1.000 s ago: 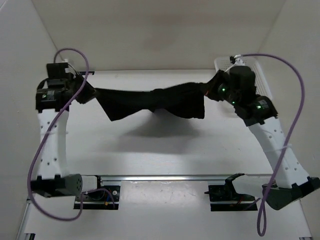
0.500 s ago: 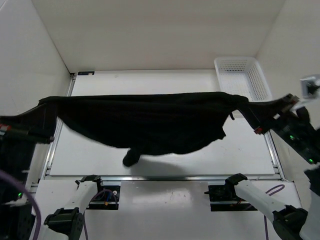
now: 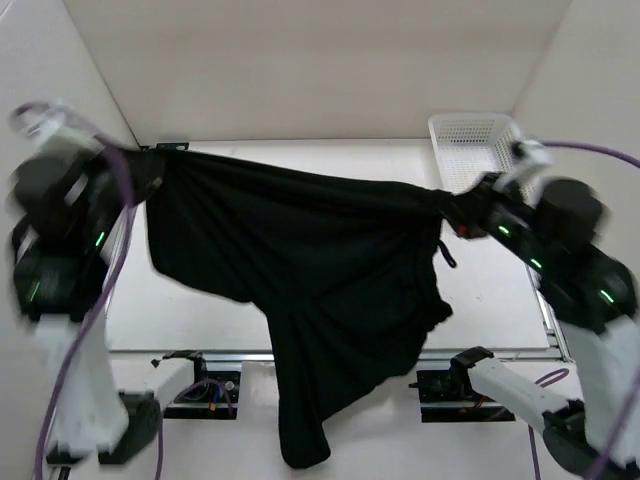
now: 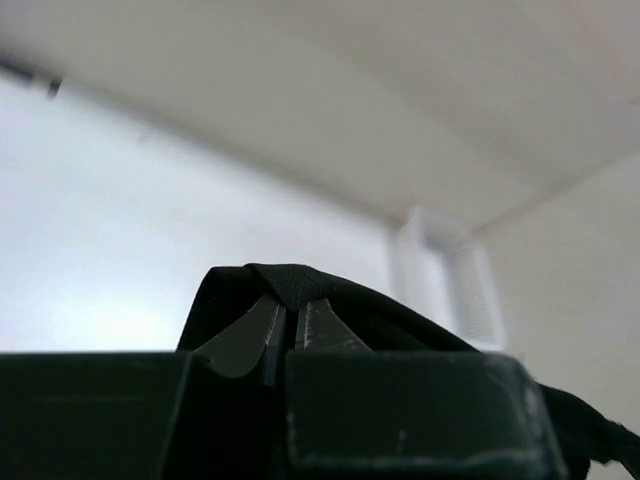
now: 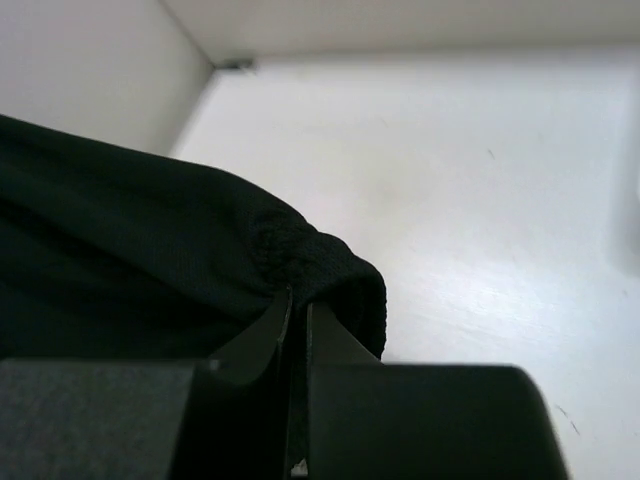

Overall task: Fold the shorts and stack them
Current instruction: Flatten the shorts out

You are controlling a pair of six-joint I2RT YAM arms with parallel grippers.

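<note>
Two grippers hold the black shorts (image 3: 320,270) stretched in the air above the white table (image 3: 190,310). In the overhead view the left gripper (image 3: 143,168) pinches one top corner at about 10 o'clock, and the right gripper (image 3: 462,213) pinches the other at about 3 o'clock. Each wrist camera shows its fingers (image 4: 245,345) pressed together on a fold of black cloth, with no gap to be seen between them. The fabric hangs wide from that top edge and narrows into one leg that drops toward 6 o'clock, past the table's near edge. There it hides part of the metal rail (image 3: 230,355), and it also hides much of the table's middle. A thin drawstring (image 3: 443,250) dangles just below the right gripper. A white mesh basket (image 3: 478,140) stands at the table's 2 o'clock corner, seen just behind the right gripper. Purple cables (image 3: 590,148) loop along both arms, which look blurred.
</note>
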